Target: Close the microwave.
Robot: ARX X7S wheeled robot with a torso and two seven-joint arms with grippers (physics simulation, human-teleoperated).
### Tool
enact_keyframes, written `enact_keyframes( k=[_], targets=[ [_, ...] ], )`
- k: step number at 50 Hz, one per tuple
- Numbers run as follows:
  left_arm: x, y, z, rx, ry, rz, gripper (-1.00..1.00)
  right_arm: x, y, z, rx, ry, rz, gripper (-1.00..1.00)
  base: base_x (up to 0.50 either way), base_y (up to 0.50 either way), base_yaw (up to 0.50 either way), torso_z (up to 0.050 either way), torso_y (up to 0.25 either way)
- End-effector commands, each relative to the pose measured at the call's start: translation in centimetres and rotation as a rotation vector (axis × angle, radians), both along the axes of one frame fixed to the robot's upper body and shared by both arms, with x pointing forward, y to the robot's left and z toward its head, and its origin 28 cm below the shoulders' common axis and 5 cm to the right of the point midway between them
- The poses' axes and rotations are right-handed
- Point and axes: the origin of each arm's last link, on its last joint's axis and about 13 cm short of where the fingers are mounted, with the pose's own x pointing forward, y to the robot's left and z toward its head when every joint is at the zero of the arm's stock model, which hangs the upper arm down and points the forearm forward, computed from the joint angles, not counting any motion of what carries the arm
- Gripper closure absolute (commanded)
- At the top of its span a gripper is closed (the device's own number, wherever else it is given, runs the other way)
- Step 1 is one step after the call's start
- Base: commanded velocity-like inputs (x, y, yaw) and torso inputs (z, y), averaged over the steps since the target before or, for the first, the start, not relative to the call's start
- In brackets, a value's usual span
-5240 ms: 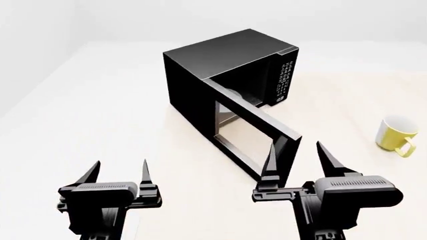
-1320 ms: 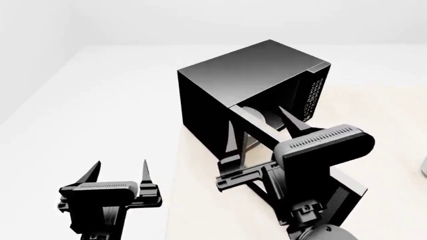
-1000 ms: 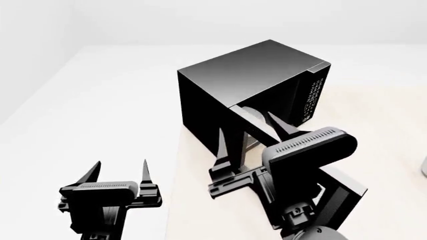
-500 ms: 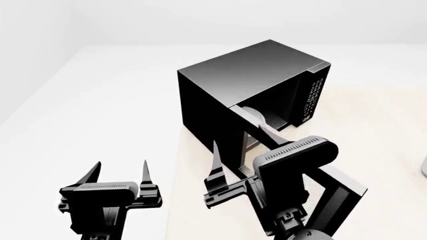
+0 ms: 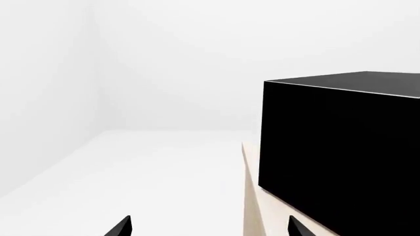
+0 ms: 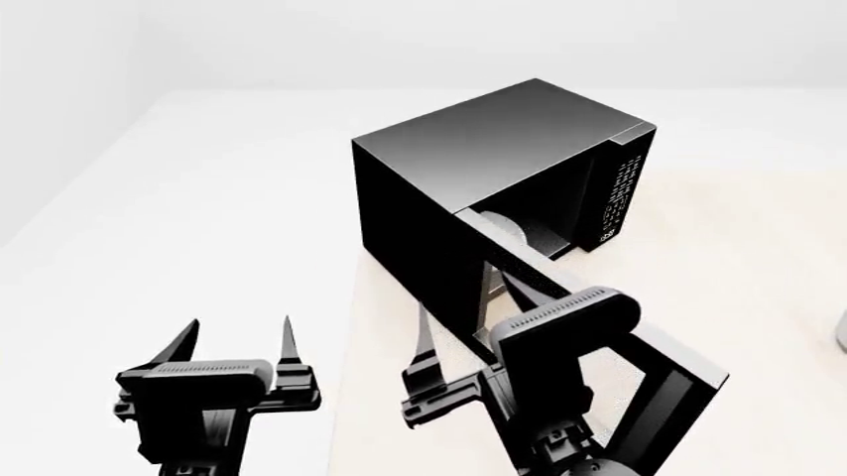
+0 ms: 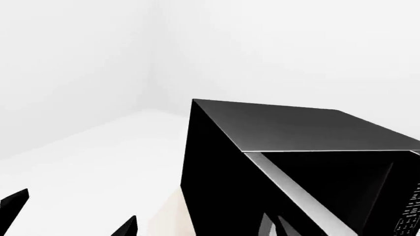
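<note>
The black microwave stands on the beige table, its button panel facing right. Its door hangs open toward me, with the white plate showing inside. My right gripper is open and empty, low over the door near its hinge. One finger lies outside the door; I cannot tell whether it touches. The right wrist view shows the microwave, the door's top edge and two fingertips. My left gripper is open and empty, off to the left. The left wrist view shows the microwave's side.
The beige table has its left edge just left of the microwave, also in the left wrist view. White floor lies beyond it, under my left gripper. A pale sliver shows at the right border.
My right gripper has drawn back toward me and leftward along the open door. The door and my left gripper have not visibly moved. Since the oldest frame the view has shifted closer.
</note>
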Motion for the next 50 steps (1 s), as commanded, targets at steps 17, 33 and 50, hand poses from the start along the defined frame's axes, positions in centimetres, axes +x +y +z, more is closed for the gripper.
enact_keyframes(
  k=[17, 33, 50],
  targets=[
    [0.0, 0.0, 0.0, -0.002, 0.000, -0.001, -1.00, 0.6, -0.4, -1.7, 0.008, 0.066, -0.045, -1.00, 0.00, 0.00, 0.00, 0.000, 0.000],
    [0.0, -0.1, -0.1, -0.002, 0.001, -0.003, -1.00, 1.2, -0.4, -2.6, 0.005, 0.097, -0.052, -1.00, 0.00, 0.00, 0.00, 0.000, 0.000],
    [0.0, -0.1, 0.0, 0.000, 0.000, -0.003, -1.00, 2.1, -0.8, -3.2, 0.000, 0.122, -0.091, -1.00, 0.00, 0.00, 0.00, 0.000, 0.000]
  ],
)
